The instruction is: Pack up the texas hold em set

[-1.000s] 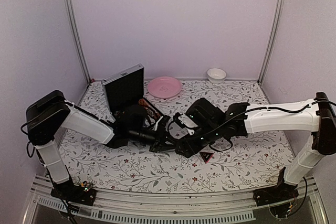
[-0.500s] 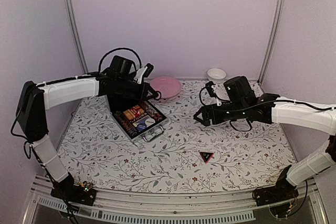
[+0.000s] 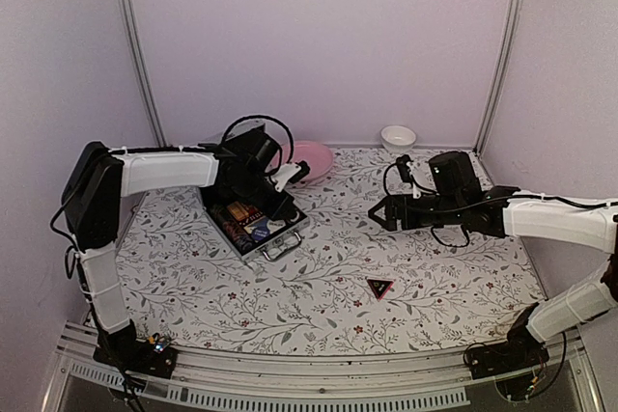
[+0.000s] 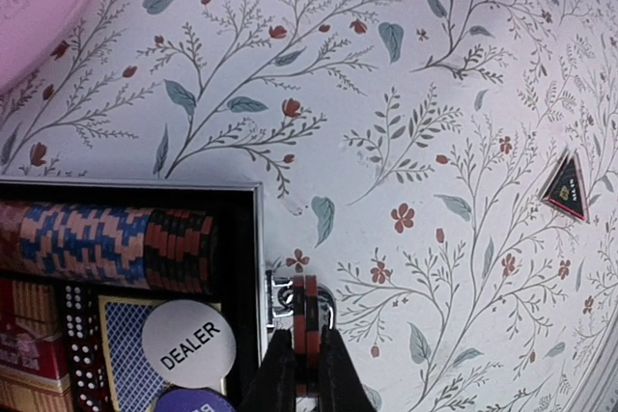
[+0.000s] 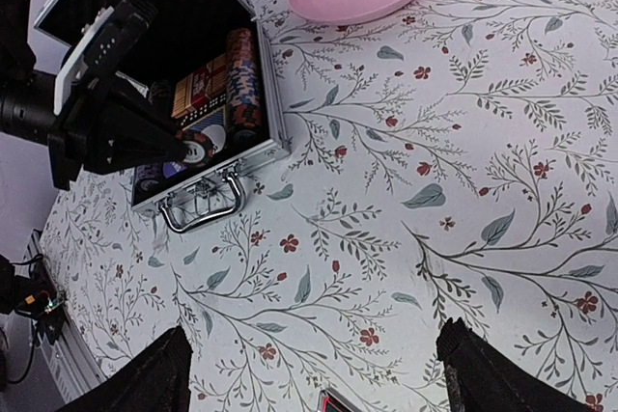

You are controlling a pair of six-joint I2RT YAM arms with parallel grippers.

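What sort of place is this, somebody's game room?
Probably a robot test booth, not a home: plain lilac walls framed by metal posts, a left arm and right arm bolted to the table's near edge, and a floral tablecloth with few props, such as an open poker case.

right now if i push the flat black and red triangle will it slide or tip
Lying flush on the floral cloth, the flat black-and-red triangle likely slides rather than tips. It looks thin and light, probably awkward to pinch.
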